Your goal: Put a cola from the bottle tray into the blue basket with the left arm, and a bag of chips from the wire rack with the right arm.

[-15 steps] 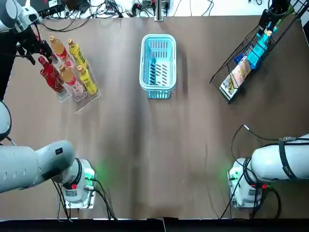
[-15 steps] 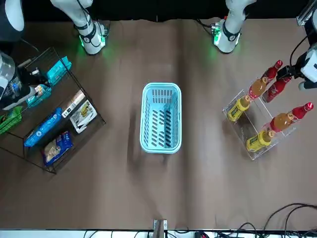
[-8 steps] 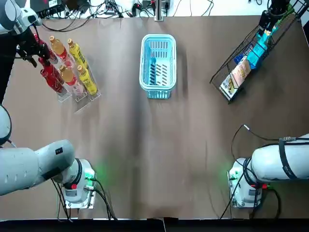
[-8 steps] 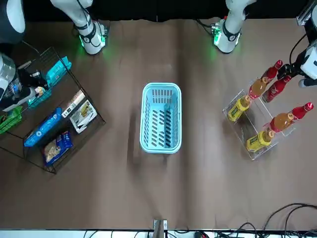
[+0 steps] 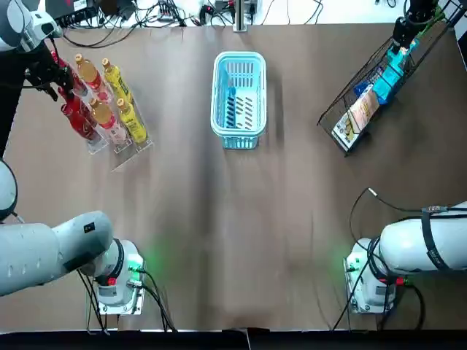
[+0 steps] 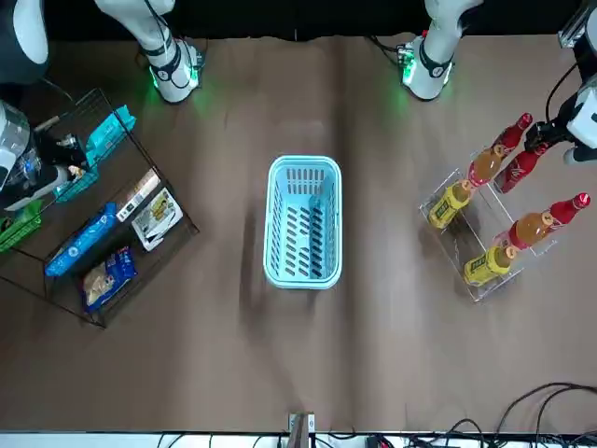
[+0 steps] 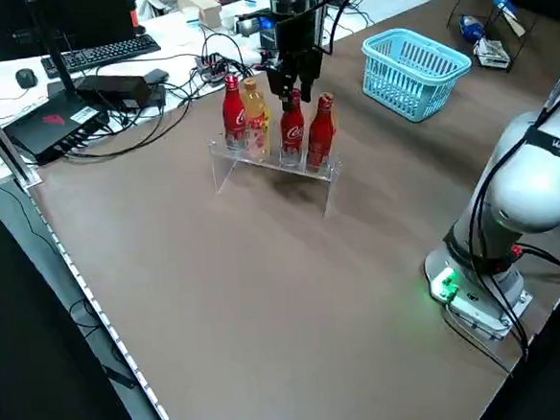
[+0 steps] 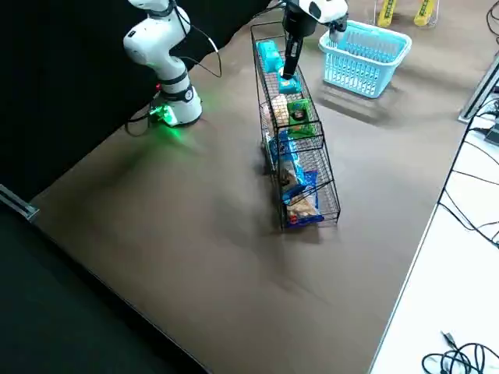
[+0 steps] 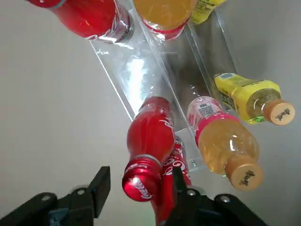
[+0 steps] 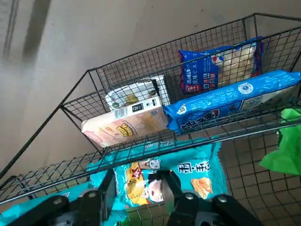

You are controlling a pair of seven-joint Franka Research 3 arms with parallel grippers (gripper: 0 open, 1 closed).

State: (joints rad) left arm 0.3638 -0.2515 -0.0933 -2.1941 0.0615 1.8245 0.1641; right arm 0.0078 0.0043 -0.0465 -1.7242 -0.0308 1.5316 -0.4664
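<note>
light: even, overhead | glare: bottle tray (image 9: 134, 77) | shadow: soft, beside blue basket (image 6: 269, 233)

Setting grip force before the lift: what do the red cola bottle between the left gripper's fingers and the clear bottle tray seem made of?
Red cola bottle, straddled at the neck by the open left gripper: glossy red, metallic-looking sheen, perhaps painted aluminium, possibly plastic. Clear bottle tray: transparent hard plastic, likely acrylic, judging by glare and crisp edges.
</note>
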